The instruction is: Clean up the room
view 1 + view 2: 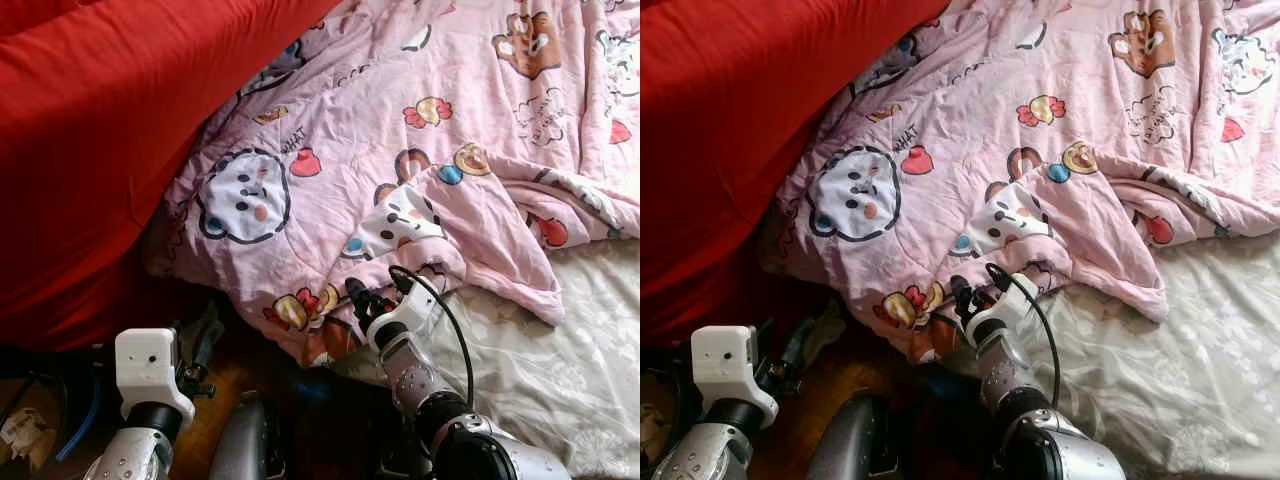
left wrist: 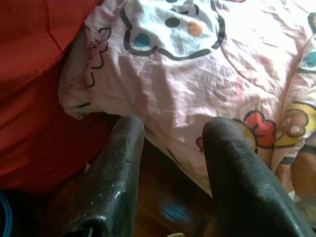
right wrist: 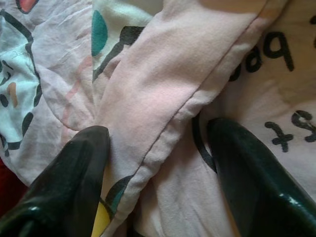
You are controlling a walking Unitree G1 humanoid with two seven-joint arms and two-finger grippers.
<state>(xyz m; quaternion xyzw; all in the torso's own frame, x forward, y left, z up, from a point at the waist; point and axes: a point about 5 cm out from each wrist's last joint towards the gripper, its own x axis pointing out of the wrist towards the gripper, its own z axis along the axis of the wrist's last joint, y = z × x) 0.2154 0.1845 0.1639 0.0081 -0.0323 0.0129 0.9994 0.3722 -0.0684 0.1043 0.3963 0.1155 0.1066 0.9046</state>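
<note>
While the pink blanket [image 1: 400, 170] lay rumpled on the bed [image 1: 560, 370], its folded edge [image 3: 163, 113] sat between the right tool's [image 1: 378, 292] open fingers, not yet pinched. Farther off, the left tool [image 2: 168, 163] hung open and empty.

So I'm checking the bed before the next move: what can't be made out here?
- Under the pink blanket: head views, hidden by it.
- Red cover: cut off by the picture's edge.
- Whether the right gripper pinches the blanket fold: unclear.
- Floor beneath the left gripper: dark.
</note>
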